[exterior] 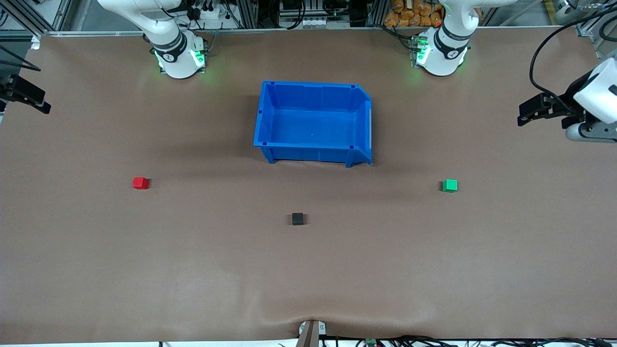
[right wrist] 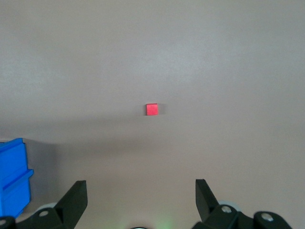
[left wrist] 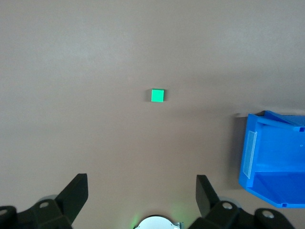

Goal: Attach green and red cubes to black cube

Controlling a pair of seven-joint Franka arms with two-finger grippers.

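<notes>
The black cube (exterior: 298, 219) sits on the brown table, nearer to the front camera than the blue bin. The red cube (exterior: 140, 182) lies toward the right arm's end and also shows in the right wrist view (right wrist: 152, 109). The green cube (exterior: 449, 185) lies toward the left arm's end and also shows in the left wrist view (left wrist: 157, 95). My left gripper (left wrist: 142, 177) is open and empty, high up at the left arm's end of the table (exterior: 525, 113). My right gripper (right wrist: 141, 183) is open and empty, high up at the right arm's end (exterior: 38, 102).
A large blue bin (exterior: 270, 120), empty, stands mid-table between the two arm bases. It also shows in the left wrist view (left wrist: 274, 157) and at the edge of the right wrist view (right wrist: 12, 176). The three cubes stand well apart on the brown table mat (exterior: 193, 270).
</notes>
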